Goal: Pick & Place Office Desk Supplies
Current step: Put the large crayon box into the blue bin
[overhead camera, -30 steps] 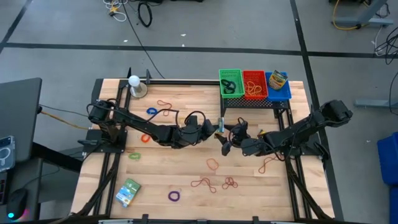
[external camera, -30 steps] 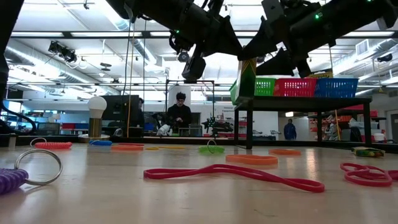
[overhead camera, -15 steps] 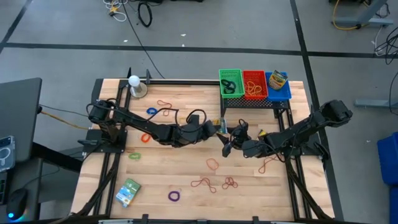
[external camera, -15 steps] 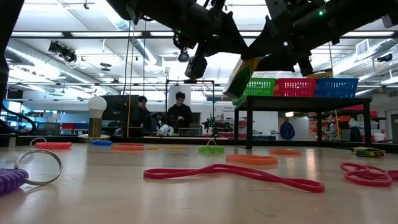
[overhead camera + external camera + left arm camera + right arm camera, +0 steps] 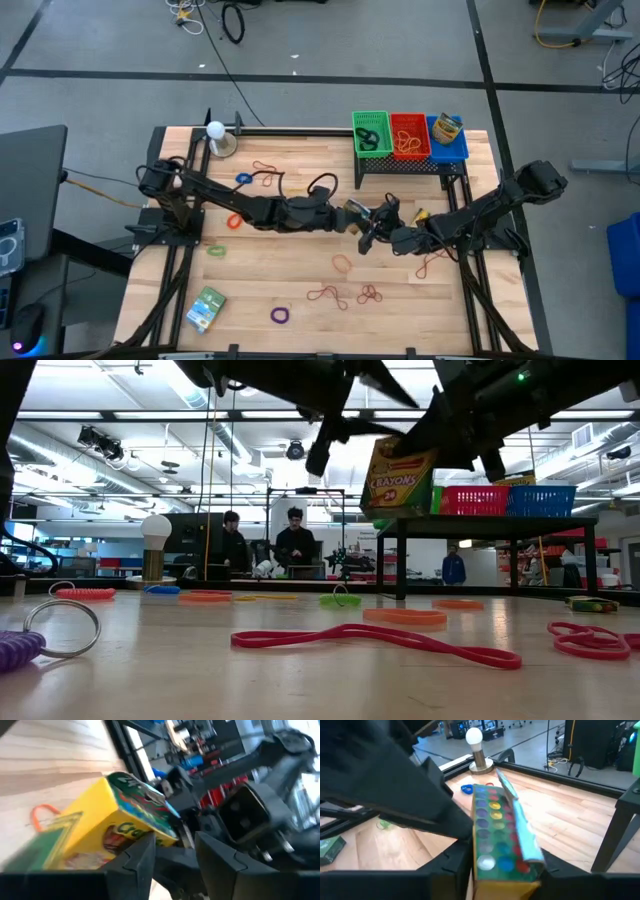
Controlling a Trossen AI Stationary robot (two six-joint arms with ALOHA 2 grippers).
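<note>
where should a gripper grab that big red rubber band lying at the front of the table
Pinch the red rubber band at its raised middle hump, coming straight down from above. It lies flat and long on the table, so only the slightly lifted strand gives the fingers something to close on.

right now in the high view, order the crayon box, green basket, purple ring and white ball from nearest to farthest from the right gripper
1. crayon box, at the right gripper
2. green basket, table's back edge
3. purple ring, front edge
4. white ball, far back-left corner
</note>
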